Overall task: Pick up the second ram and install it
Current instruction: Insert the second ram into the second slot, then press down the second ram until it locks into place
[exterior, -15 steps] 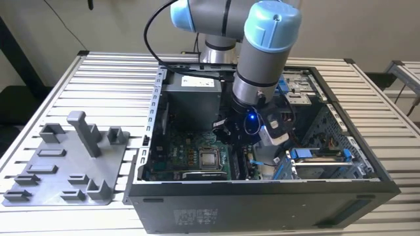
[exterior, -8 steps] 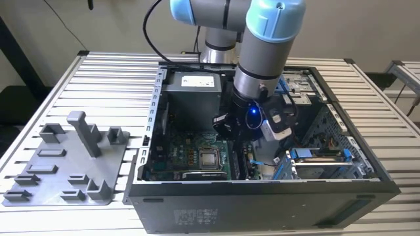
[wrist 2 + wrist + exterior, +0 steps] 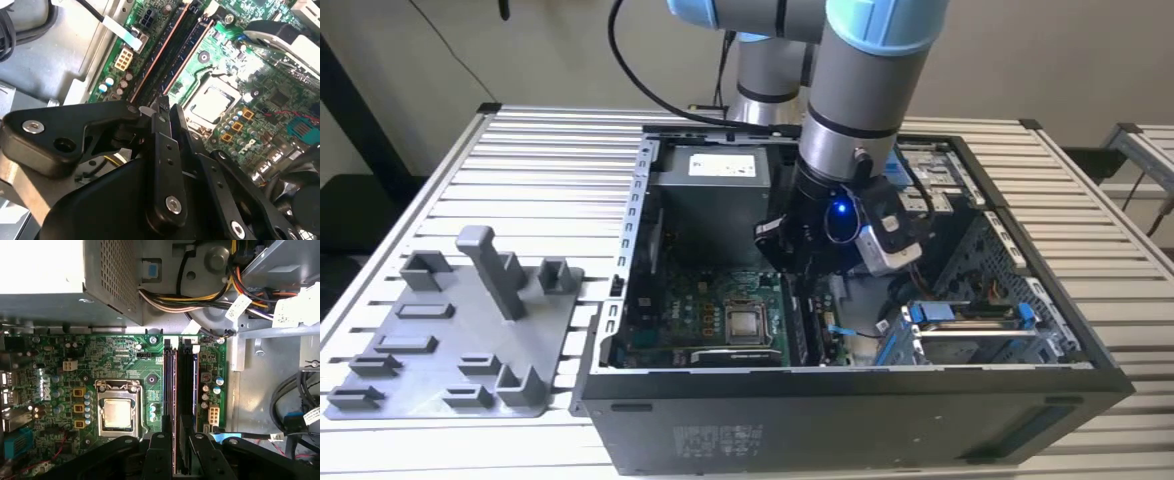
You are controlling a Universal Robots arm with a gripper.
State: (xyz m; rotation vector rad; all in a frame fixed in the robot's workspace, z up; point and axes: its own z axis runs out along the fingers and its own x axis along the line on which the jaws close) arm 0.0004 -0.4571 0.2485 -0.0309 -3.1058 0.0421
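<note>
The second ram (image 3: 170, 390) is a slim dark strip with a coppery edge. It stands in the slot nearest the processor socket (image 3: 117, 412) on the green motherboard (image 3: 125, 360). My gripper (image 3: 176, 437) is down inside the open computer case (image 3: 854, 400), with its black fingers (image 3: 161, 145) slightly open at the near end of the strip (image 3: 187, 60). Another dark memory strip (image 3: 157, 55) sits in the neighbouring slot, parallel and close. In the exterior view my gripper (image 3: 798, 272) hangs low over the slots beside the processor.
A grey power supply (image 3: 720, 170) fills the case's far end, with cable bundles (image 3: 200, 300) trailing beside the slots. A drive cage with blue clips (image 3: 974, 325) stands at the exterior view's right. A grey plastic tray (image 3: 454, 340) lies outside the case on the slatted table.
</note>
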